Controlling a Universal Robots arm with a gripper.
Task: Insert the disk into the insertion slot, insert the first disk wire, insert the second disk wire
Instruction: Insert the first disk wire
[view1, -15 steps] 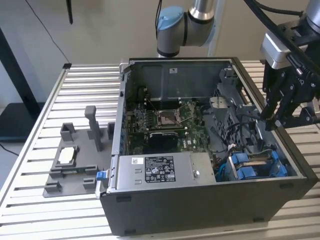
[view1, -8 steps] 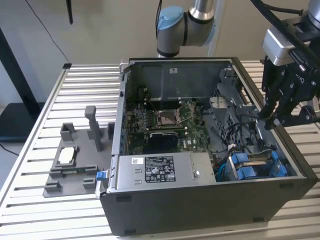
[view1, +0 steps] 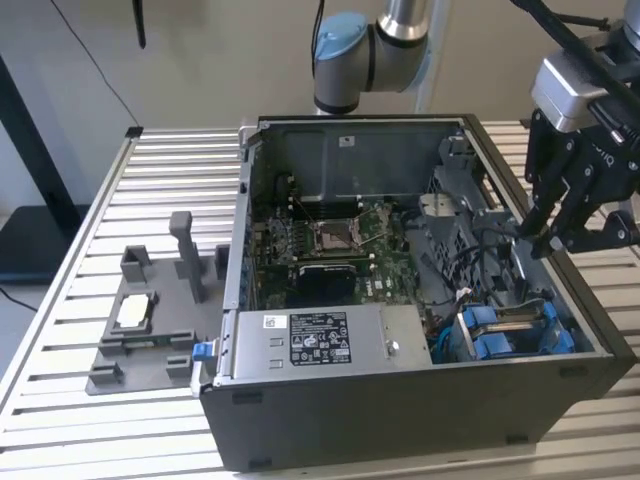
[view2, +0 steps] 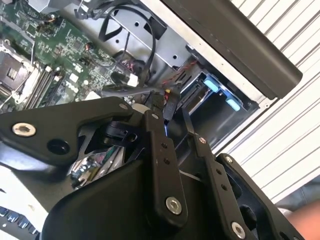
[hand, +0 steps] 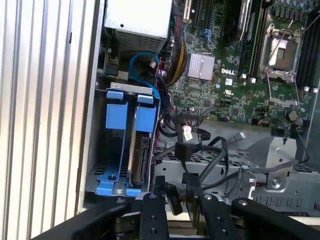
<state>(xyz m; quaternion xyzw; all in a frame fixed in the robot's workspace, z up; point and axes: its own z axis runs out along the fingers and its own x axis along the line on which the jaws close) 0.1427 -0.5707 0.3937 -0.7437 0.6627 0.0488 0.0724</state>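
The disk (hand: 141, 161) stands on edge inside the insertion slot (hand: 107, 186), a grey bay with blue plastic edges in the open computer case's corner. Its blue bracket tabs (hand: 122, 109) stick up at the bay's mouth. In the exterior view the slot (view1: 510, 330) lies at the front right of the case. My gripper (view1: 548, 238) hovers over the case's right wall, behind the slot. In both wrist views a small black wire connector (hand: 173, 199) (view2: 169, 102) sits between the fingertips, with the gripper (hand: 174, 202) still open around it. Its cable runs back into the case.
Loose black cables (hand: 210, 150) lie over the metal bracket beside the slot. The motherboard (view1: 330, 245) fills the case floor, and a long silver box (view1: 320, 335) sits along the front. A grey fixture (view1: 150, 320) with a small chip stands on the slatted table at the exterior view's left.
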